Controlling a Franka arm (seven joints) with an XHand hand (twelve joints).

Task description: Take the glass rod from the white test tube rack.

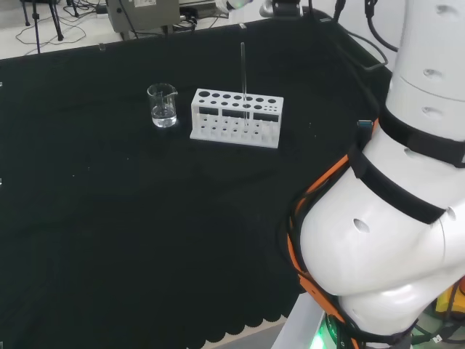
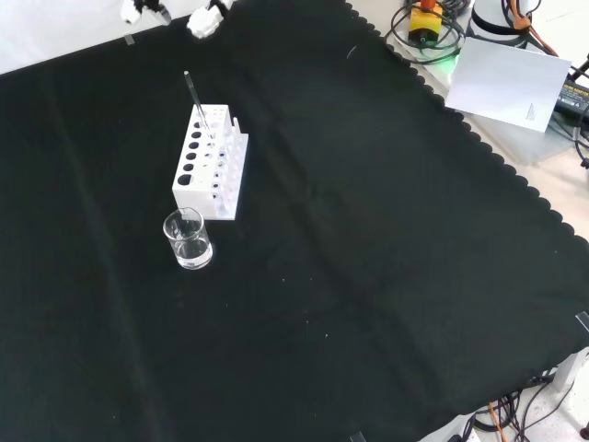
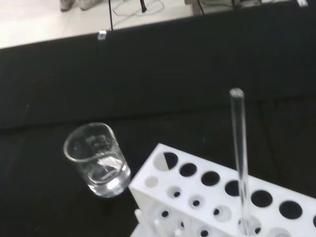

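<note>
Covering most of the bench is a black cloth [image 2: 368,276]. In the front view a white rack [image 2: 211,175] stands at the far left, with a small glass beaker [image 2: 188,239] just beside its near end. The glass rod [image 2: 196,106] stands upright in a hole toward the rack's far end, rising well above the rack. White tips of the hand [image 2: 204,22] show at the far edge of the front view, well apart from the rod; whether its fingers are open or curled cannot be told. Judging by this, the task has barely begun: reaching, gripping and lifting the rod are all left.
</note>
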